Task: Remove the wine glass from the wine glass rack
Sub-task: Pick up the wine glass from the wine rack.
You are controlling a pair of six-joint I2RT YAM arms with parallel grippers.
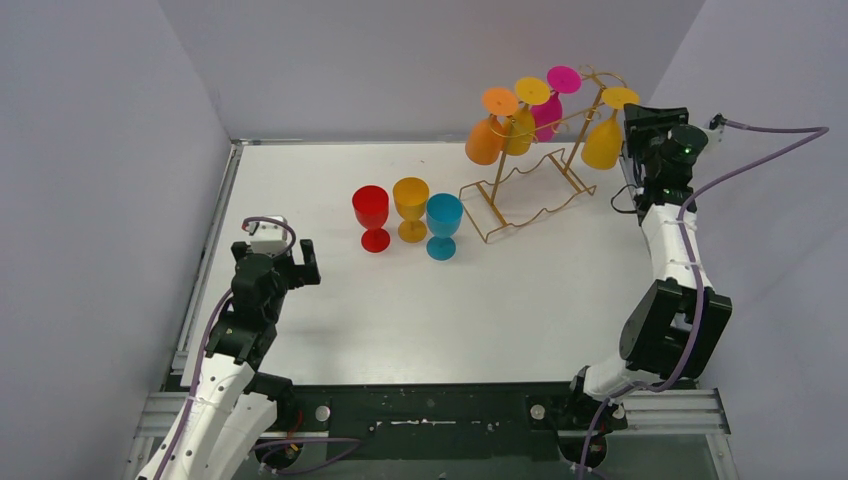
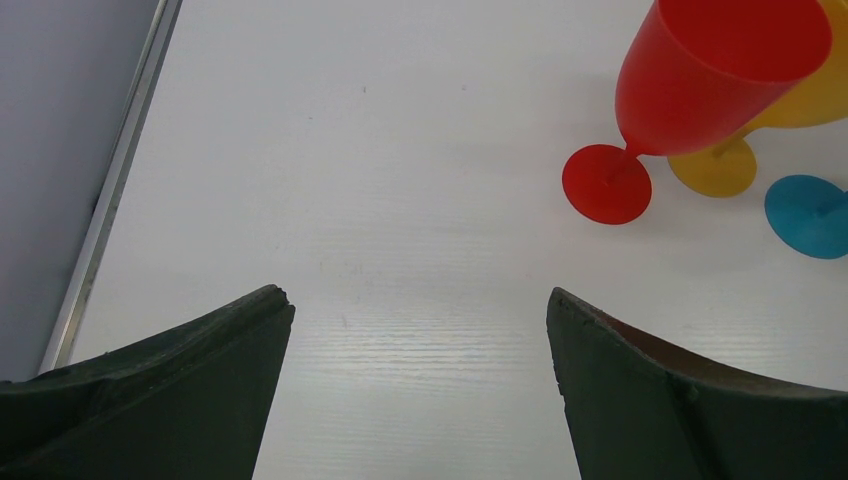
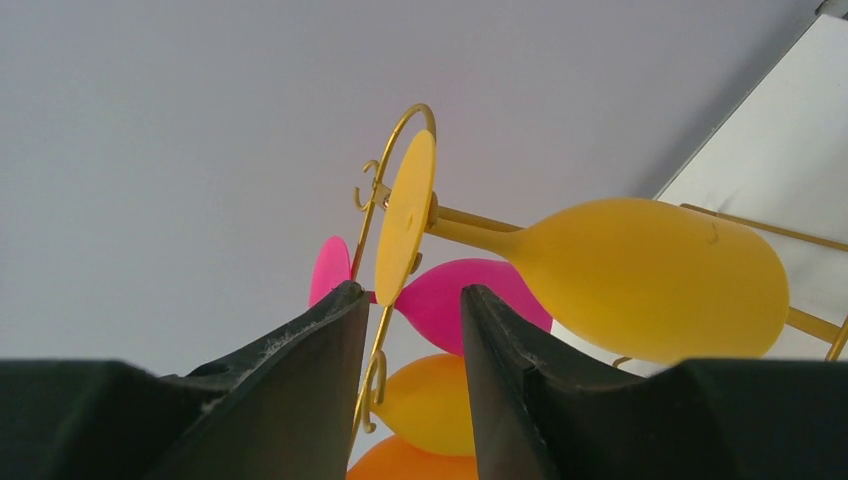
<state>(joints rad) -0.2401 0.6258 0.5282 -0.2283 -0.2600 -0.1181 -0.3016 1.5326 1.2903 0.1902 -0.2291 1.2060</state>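
The gold wire wine glass rack (image 1: 520,205) stands at the table's far right, also in the right wrist view (image 3: 397,140). Several wine glasses hang upside down from it: orange (image 1: 485,140), amber (image 1: 520,130), pink (image 1: 547,115), and yellow (image 1: 603,143) at the right end. My right gripper (image 1: 632,120) is raised beside the yellow glass (image 3: 650,275). Its jaws stand a little apart, and the edge of that glass's foot (image 3: 405,225) and a rack wire lie beyond the tips (image 3: 410,290), not clamped. My left gripper (image 1: 280,257) is open and empty over the table (image 2: 420,295).
Red (image 1: 371,215), yellow (image 1: 411,205) and blue (image 1: 443,225) glasses stand upright mid-table, left of the rack; the red one (image 2: 700,80) shows in the left wrist view. Grey walls close in the table, with a metal rail (image 2: 110,190) on the left.
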